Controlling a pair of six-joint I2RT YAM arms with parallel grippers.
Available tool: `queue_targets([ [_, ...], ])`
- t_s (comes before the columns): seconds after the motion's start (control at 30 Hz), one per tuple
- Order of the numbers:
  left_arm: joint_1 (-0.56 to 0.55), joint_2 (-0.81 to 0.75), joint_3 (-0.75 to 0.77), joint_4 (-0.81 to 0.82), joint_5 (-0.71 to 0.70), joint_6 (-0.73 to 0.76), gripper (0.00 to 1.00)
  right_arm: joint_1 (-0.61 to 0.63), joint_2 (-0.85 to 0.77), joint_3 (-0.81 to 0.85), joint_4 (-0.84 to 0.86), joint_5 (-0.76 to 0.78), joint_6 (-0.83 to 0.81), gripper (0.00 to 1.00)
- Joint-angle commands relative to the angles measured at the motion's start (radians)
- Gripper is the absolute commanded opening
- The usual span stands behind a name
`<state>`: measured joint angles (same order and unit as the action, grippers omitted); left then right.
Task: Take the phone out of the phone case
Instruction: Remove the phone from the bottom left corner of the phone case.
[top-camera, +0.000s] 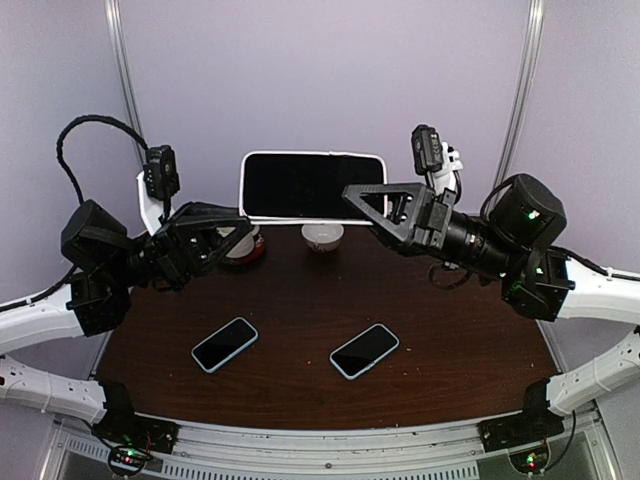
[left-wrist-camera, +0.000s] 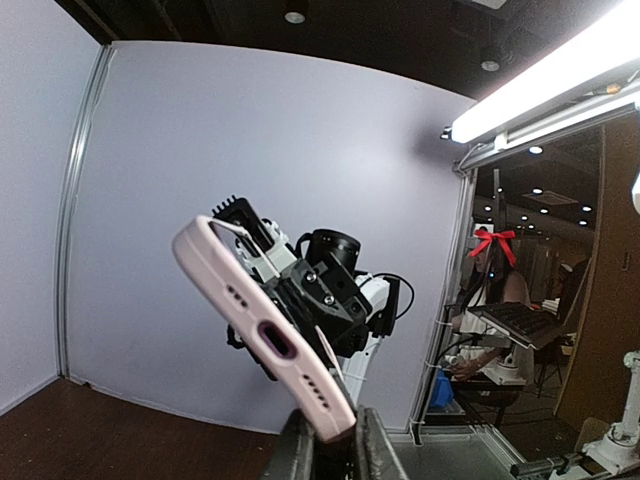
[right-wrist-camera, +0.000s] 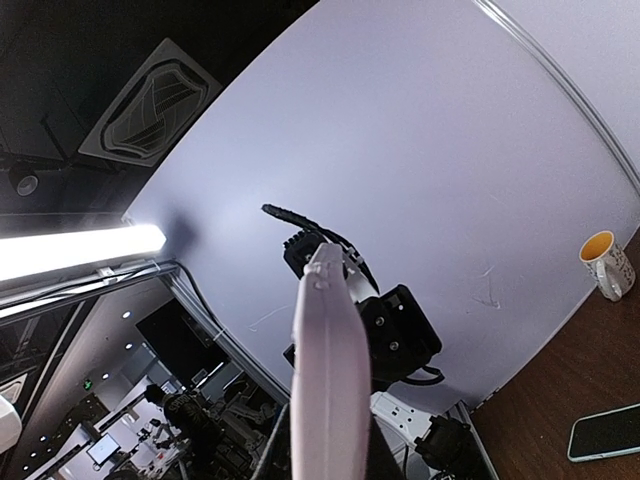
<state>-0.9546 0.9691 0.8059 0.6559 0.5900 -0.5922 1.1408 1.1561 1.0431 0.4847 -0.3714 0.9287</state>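
Phone (top-camera: 313, 185) sits in its pale phone case (left-wrist-camera: 265, 330), held aloft over the table's (top-camera: 450, 340) far edge, screen facing the near side. Left pincer (left-wrist-camera: 327, 440) is pinched shut on one end of the case; right pincer (top-camera: 350, 191) is clamped tight on the other. Risk: both grips look like narrow edge holds. A hard twist or pull could slip one, dropping the phone onto the table.

Dark table (top-camera: 460, 330) with left phone (top-camera: 225, 344), right phone (top-camera: 365, 350) (both screen-up) and white cup (top-camera: 323, 236)
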Motion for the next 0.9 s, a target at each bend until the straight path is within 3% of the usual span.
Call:
queue_targets([
  [0.0, 0.014, 0.009, -0.021, -0.058, -0.137, 0.058, 0.02, 0.02, -0.024, 0.027, 0.147, -0.126, 0.072, 0.0],
  [0.87, 0.016, -0.019, -0.085, -0.179, -0.336, 0.133, 0.02, 0.02, 0.016, 0.035, 0.198, -0.174, 0.213, 0.0],
])
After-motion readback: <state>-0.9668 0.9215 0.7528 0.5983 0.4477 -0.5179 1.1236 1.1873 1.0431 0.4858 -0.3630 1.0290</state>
